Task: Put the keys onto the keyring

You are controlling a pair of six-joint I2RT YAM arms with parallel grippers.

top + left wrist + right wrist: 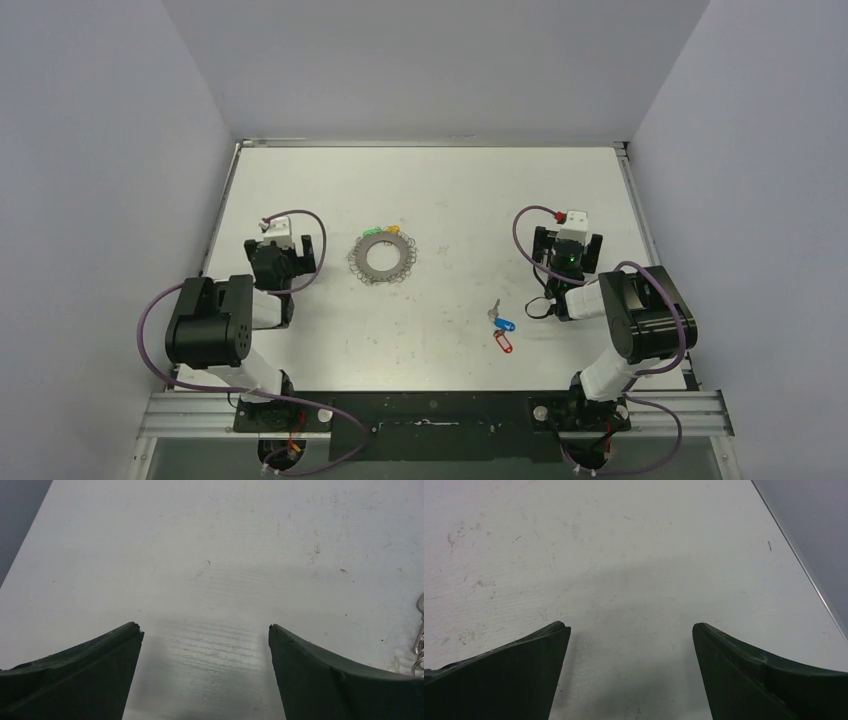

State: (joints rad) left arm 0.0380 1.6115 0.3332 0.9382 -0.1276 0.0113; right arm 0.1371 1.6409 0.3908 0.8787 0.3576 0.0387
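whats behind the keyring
A green tag and a yellow tag lie at the far edge of the keyring; how they attach is too small to tell.

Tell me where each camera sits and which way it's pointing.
Top external: above and behind the robot, looking down at the table, keyring and keys; left arm and right arm show.
Left wrist: on the left arm, facing forward over the table; the open left gripper frames it.
Right wrist: likewise, open right gripper, table edge at right.
Shared: the keyring's loops at the left wrist view's right edge also show from above.
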